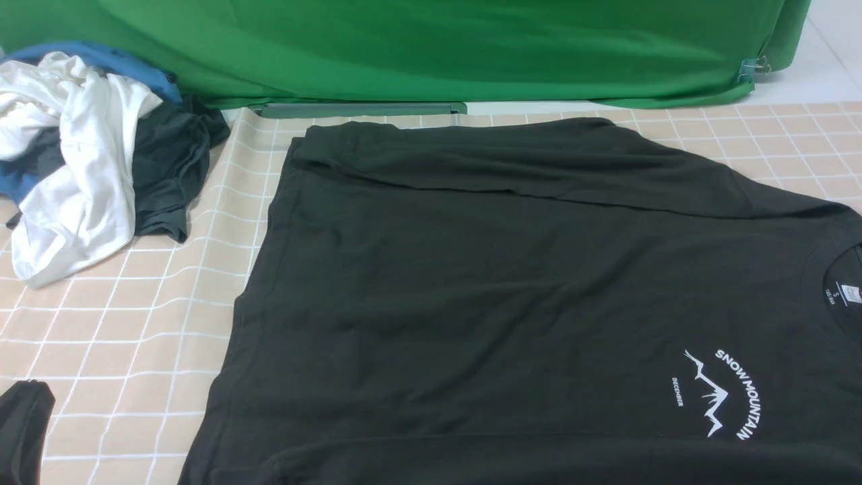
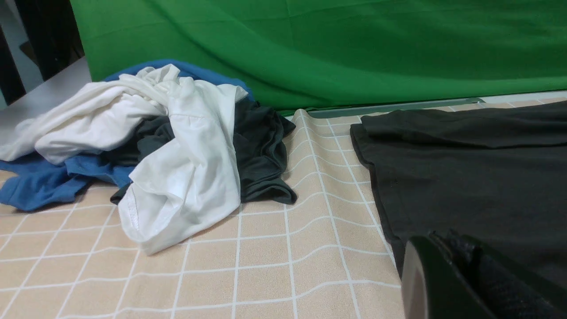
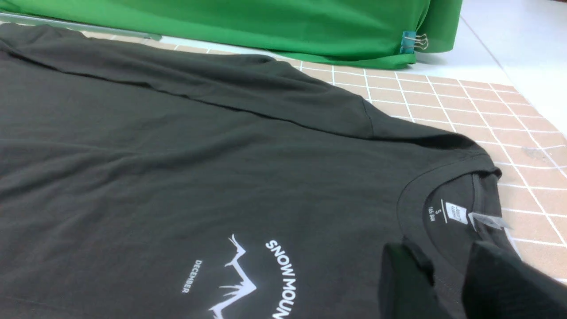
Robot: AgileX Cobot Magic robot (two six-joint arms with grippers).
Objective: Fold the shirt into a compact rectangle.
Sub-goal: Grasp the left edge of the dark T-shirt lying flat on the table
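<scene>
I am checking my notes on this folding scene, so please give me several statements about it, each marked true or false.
1. The black cotton T-shirt lies spread on the beige checked tablecloth. True.
2. Its neck opening points to the robot's left. False: it points to the robot's right.
3. The pile of white, blue and dark grey clothes rests on the T-shirt. False: it lies apart from it, at the far left.
4. The white mountain print reads "SNOW MOUNTAIN". True.
5. A small clip sits at the right end of the green cloth backdrop. True.
</scene>
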